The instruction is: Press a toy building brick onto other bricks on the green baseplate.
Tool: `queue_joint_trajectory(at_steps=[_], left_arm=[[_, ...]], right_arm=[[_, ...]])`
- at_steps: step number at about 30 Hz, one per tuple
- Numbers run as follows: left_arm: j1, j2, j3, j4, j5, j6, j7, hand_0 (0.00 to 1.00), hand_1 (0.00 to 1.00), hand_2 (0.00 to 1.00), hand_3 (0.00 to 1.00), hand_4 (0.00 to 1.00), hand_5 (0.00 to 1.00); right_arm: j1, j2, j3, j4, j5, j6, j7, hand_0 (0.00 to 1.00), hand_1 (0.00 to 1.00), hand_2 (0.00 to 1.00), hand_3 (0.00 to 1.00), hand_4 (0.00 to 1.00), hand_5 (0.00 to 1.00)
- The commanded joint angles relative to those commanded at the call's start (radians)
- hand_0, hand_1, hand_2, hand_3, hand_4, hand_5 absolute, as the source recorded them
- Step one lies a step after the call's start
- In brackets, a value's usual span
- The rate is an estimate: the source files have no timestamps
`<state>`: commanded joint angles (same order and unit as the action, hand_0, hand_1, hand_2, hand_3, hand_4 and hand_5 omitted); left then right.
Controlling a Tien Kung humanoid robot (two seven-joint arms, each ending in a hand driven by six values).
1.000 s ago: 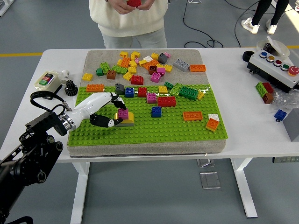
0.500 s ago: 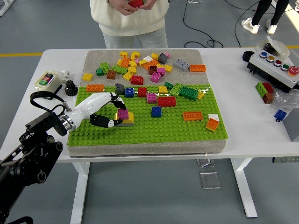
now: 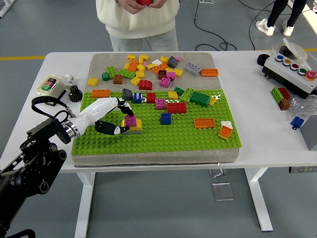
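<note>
Left hand clamped on a magenta brick on the baseplate's left side!

The white table [image 3: 257, 144] spreads out under everything, and the studded green plastic baseplate [image 3: 198, 141] runs off to the right of the robot's white left hand [image 3: 106, 116]. Its fingers [image 3: 111, 130] are curled round the small magenta toy brick [image 3: 131, 120], which sits on top of a yellow rounded brick [image 3: 134, 129]. Beyond the hand, loose coloured bricks [image 3: 148, 69] lie scattered, and a person's hands [image 3: 141, 5] hold a red brick [image 3: 144, 2].

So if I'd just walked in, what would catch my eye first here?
Probably the robot's left hand, pale with black fingertips, closed around a magenta brick on a yellow brick at the left of the green baseplate. Behind it, bright loose bricks litter the grey mat, where a person stands holding something red.
</note>
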<state>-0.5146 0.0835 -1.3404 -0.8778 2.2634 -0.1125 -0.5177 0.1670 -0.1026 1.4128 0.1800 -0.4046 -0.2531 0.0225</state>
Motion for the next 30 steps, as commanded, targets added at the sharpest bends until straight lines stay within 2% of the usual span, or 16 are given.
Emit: queue_joint_trajectory(at_steps=[30], left_arm=[[-0.004, 0.0, -0.008, -0.002, 0.005, -0.024, -0.009, 0.706, 0.607, 0.578, 0.548, 0.853, 0.082]], right_arm=[[0.002, 0.0, 0.007, 0.0, 0.001, 0.004, 0.002, 0.739, 0.654, 0.703, 0.589, 0.915, 0.494]])
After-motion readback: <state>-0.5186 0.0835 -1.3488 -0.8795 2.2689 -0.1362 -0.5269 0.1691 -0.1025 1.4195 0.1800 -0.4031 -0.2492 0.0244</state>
